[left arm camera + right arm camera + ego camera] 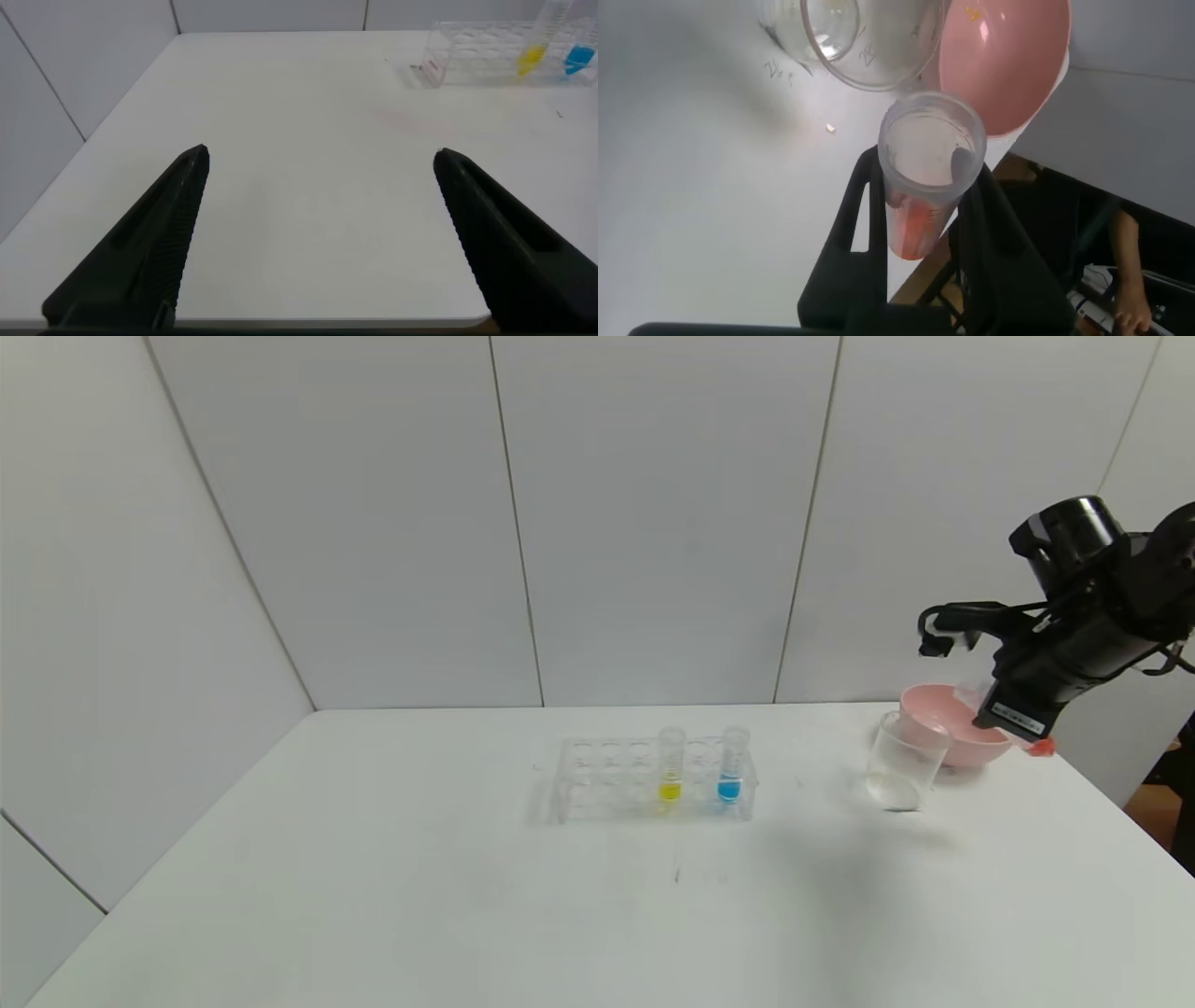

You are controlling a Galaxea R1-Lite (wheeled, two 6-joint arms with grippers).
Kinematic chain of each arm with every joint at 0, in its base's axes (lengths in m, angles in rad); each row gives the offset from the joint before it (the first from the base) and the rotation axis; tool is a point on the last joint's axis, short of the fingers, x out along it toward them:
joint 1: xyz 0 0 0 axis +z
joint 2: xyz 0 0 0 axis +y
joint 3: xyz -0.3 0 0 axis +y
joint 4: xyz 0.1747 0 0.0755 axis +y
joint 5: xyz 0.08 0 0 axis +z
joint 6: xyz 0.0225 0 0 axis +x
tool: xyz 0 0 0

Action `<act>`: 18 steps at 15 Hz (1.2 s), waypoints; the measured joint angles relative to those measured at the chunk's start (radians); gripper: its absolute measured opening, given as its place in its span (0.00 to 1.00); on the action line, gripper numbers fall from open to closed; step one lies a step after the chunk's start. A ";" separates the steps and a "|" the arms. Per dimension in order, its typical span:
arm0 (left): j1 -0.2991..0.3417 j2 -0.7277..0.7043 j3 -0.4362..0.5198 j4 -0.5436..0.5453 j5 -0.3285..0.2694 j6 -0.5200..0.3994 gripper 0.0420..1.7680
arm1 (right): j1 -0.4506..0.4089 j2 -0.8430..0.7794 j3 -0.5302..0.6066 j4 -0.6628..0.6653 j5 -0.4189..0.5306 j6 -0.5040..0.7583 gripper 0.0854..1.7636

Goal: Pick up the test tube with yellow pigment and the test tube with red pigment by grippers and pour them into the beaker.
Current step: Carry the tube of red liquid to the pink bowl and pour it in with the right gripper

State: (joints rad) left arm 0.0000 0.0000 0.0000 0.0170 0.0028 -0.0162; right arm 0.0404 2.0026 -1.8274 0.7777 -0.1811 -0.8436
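My right gripper (pixel 1006 714) is shut on the test tube with red pigment (pixel 1040 746) and holds it tilted in the air over the pink bowl (pixel 938 709), just right of the beaker (pixel 901 761). In the right wrist view the tube (pixel 924 177) sits between the black fingers (pixel 857 219), with orange-red liquid at its rounded bottom and its open mouth facing the beaker (pixel 878 56). The test tube with yellow pigment (pixel 670 767) stands upright in the clear rack (pixel 597 782). My left gripper (pixel 320 154) is open and empty over bare table, far from the rack (pixel 472 58).
A blue-liquid tube (pixel 730 767) stands in the rack to the right of the yellow one. The pink bowl (pixel 1008 65) sits behind the beaker near the table's right edge. White wall panels stand behind the table.
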 joint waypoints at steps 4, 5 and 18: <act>0.000 0.000 0.000 0.000 0.000 0.000 0.97 | 0.004 0.041 -0.145 0.131 -0.002 -0.032 0.25; 0.000 0.000 0.000 0.000 0.000 0.000 0.97 | 0.004 0.052 -0.156 0.128 -0.007 -0.042 0.25; 0.000 0.000 0.000 0.000 0.000 0.000 0.97 | 0.065 0.173 -0.171 0.041 -0.304 -0.104 0.25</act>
State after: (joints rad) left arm 0.0000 0.0000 0.0000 0.0170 0.0023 -0.0166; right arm 0.1057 2.1760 -1.9989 0.8183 -0.4853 -0.9472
